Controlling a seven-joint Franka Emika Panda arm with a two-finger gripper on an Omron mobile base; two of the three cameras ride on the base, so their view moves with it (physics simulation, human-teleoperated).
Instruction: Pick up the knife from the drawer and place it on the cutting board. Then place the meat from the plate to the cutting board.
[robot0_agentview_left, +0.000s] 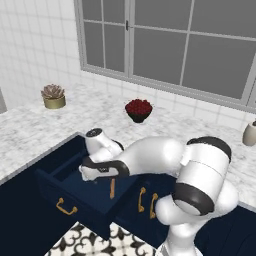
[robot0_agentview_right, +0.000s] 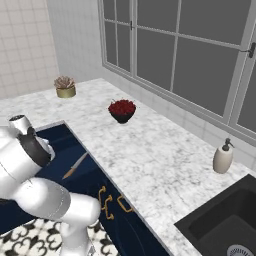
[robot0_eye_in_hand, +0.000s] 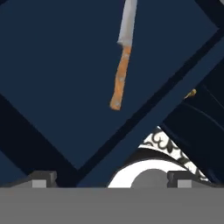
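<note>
Simulated kitchen, white marble counter (robot0_agentview_left: 30, 127) under a big grey window, navy cabinets below. Left to right on the counter: small potted succulent (robot0_agentview_left: 53, 96) far left by the tiled wall, dark bowl of red berries (robot0_agentview_left: 138, 109) mid-counter, soap dispenser (robot0_agentview_right: 223, 156) near the black sink (robot0_agentview_right: 220, 227) at right. The drawer (robot0_agentview_left: 60, 192) is pulled out at near left, brass handle on its front. The knife (robot0_eye_in_hand: 121, 65) lies flat on the drawer floor, alone, toward the right side of the drawer, close to the counter edge; wooden handle nearer the drawer front, silver blade pointing to the back. Judgement: light, rigid, thin, lying flush so little to get under; blade slick and sharp, so pinch the wooden handle across its narrow width, near its middle. Gripper (robot0_eye_in_hand: 111, 179) hangs over the open drawer, jaws spread wide, holding nothing. In the hand view the knife sits well ahead of the fingertips (robot0_eye_in_hand: 41, 178), apart, not yet between them, and slanted relative to them, so the wrist likely needs turning.
</note>
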